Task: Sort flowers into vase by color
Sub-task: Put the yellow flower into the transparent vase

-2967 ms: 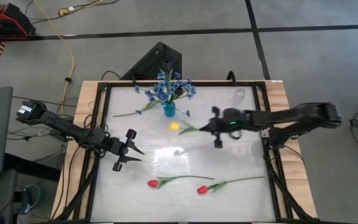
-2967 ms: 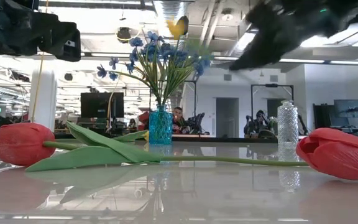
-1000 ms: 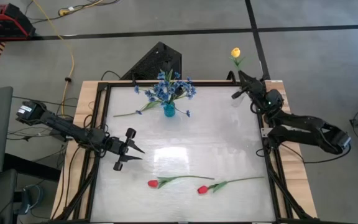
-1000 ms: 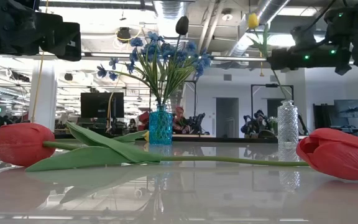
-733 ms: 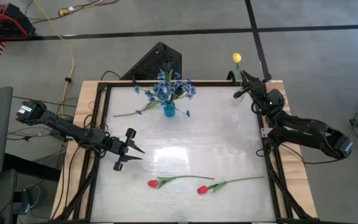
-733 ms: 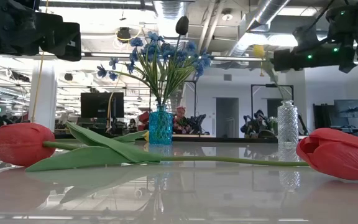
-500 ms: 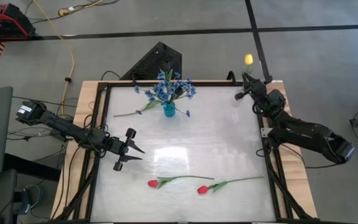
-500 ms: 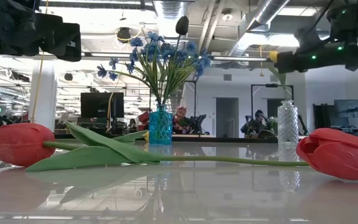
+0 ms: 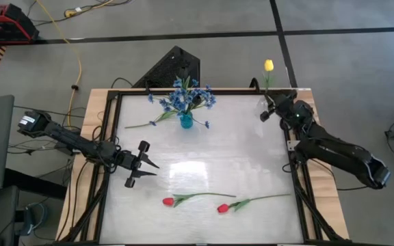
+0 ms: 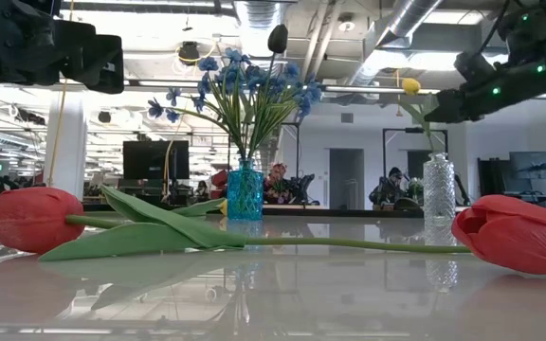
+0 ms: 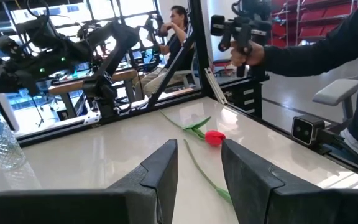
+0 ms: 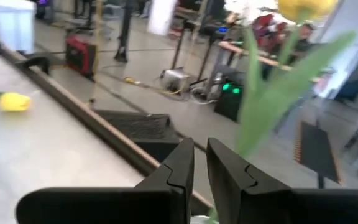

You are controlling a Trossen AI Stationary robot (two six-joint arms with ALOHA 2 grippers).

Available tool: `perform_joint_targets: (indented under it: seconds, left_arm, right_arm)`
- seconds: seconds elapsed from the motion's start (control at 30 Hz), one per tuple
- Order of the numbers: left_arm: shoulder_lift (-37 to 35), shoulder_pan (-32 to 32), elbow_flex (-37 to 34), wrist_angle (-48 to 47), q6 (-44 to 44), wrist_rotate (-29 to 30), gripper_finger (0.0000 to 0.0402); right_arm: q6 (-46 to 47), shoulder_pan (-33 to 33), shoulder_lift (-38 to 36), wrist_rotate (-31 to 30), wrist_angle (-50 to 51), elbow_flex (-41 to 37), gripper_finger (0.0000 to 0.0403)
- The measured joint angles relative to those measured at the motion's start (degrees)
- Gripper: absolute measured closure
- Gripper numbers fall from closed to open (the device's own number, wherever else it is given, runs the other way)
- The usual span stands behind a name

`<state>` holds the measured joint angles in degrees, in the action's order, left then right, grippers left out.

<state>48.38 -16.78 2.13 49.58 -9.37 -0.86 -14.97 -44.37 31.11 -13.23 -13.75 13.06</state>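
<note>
Yellow tulip (image 9: 268, 65) upright in the clear vase (image 10: 438, 189) at the table's far right corner, stem free beside the nearly closed fingers of the right gripper (image 9: 265, 113); left gripper (image 9: 144, 172) idle over the near-left of the table, fingers part open on nothing. Risk of a tipped vase if pulled sideways with the stem caught; risk of the tulip leaning out, or of a clipped rim; two red tulips (image 9: 169, 201) flat near the front edge, blue sprays (image 9: 183, 97) in the blue vase (image 9: 185, 121).

Two red tulips (image 9: 168, 201) (image 9: 222, 208) lie on the tabletop (image 9: 204, 164). Two yellow tulips (image 9: 268, 65) and two vases (image 10: 245, 190) (image 10: 438, 188) show. Blue sprays (image 9: 183, 98) fill one vase.
</note>
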Motion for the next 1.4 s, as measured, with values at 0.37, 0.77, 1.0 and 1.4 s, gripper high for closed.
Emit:
perform_joint_targets:
  seconds: [0.37,0.77,1.0,1.4]
  left_arm:
    - [0.00,-0.02,0.00,0.00,-0.04,0.00,0.0288]
    - [1.21,1.72,0.04,-14.20,16.97,30.78,0.0288]
    - [1.46,13.28,0.07,-22.38,20.65,32.36,0.0288]
    - [1.68,30.93,2.75,-32.43,15.17,25.78,0.0288]
  right_arm:
    - [7.64,17.15,0.85,10.38,18.26,9.16,0.0331]
    - [11.88,40.51,9.35,10.14,7.16,9.18,0.0331]
    - [9.29,43.32,14.52,8.50,0.16,9.20,0.0331]
    - [8.20,43.12,18.62,8.48,-0.85,9.20,0.0331]
